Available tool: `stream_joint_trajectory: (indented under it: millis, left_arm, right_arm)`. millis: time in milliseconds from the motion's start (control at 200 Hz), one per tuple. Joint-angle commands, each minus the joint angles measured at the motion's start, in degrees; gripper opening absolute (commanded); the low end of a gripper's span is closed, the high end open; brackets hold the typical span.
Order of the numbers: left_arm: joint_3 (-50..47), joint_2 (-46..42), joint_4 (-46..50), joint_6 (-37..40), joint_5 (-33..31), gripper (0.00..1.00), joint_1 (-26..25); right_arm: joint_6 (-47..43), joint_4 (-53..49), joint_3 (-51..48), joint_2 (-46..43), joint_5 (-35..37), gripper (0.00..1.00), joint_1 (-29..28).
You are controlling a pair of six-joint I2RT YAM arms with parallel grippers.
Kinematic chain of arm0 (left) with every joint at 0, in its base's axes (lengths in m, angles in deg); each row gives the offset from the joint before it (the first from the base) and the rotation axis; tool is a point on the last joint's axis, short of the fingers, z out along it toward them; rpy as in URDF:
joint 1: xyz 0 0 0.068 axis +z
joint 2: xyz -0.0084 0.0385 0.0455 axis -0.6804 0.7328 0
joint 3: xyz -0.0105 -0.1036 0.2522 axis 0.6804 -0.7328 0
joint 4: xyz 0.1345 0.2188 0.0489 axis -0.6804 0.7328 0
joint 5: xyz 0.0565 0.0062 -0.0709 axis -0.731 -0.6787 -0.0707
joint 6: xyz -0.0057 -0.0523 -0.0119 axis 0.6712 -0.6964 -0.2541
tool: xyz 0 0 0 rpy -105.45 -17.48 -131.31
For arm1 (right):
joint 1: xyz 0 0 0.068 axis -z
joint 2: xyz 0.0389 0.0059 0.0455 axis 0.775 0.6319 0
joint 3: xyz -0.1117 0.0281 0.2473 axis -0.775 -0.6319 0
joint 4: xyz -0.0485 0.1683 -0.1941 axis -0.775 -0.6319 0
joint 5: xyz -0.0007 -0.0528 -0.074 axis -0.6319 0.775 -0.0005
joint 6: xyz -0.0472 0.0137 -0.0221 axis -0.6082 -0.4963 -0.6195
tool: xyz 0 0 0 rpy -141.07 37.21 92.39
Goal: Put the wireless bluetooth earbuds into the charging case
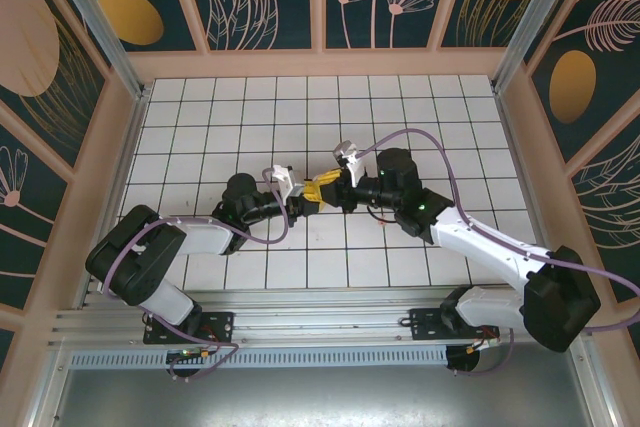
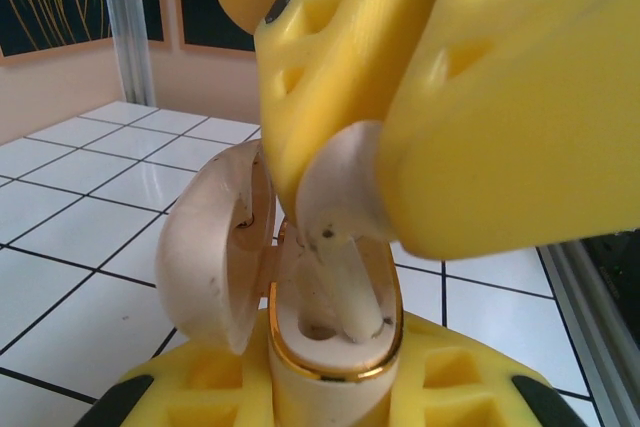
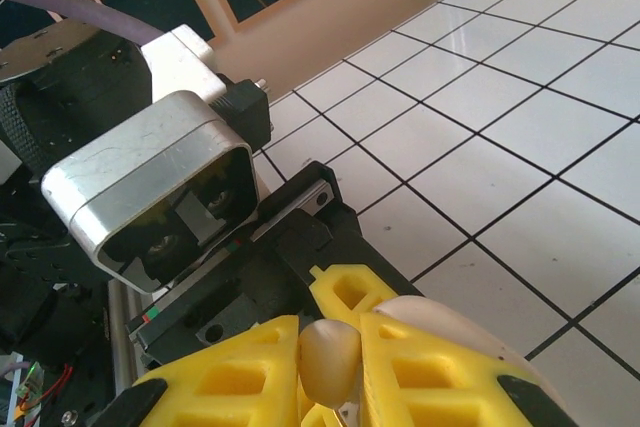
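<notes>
The earbud point(image 2: 338, 197) is the thing in hand: a pale, rounded head in the middle of the left wrist view, its slim stem pointing down into the open charging case point(image 2: 300, 387) at the bottom centre of that frame. The stem's tip looks to be inside the gold-rimmed well point(image 2: 318, 325), but the head sits above the rim, so I judge the step to be seating this bud, only partly done. The case is a smooth, cream-pink pebble. Its lid point(image 2: 210, 247) is swung open to the left, hollow side facing the bud. I cannot tell whether the second bud is in the case.

My right gripper point(image 2: 385, 162) comes in from the top of the frame, its yellow fingers point(image 2: 500, 127) pinched narrowly on the bud's head. In the right wrist view the bud shows at the bottom centre between them. My left gripper point(image 2: 330, 407) clamps the case's base from the bottom edge, holding it upright. In the top view both meet at the middle of the white tiled table point(image 1: 250, 117).

Next, I reckon, I must press straight down along the well, stay clear of the lid, and let go only once the head is seated. So small and glossy a bud may twist in my grip.
</notes>
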Motion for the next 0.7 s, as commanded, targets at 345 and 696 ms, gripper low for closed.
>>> stream_joint_trajectory:
  millis: [345, 696]
  left_arm:
    - [2.0, -3.9, -4.2, -3.1, 1.3, 0.19, -0.3]
    - [2.1, -5.0, -3.9, -3.4, 1.7, 0.19, -0.4]
  right_arm:
    - [-3.7, -3.6, -1.2, -0.1, 2.7, 0.19, -0.9]
    - [-5.0, -6.0, -1.3, -1.3, 2.1, 0.21, -0.8]
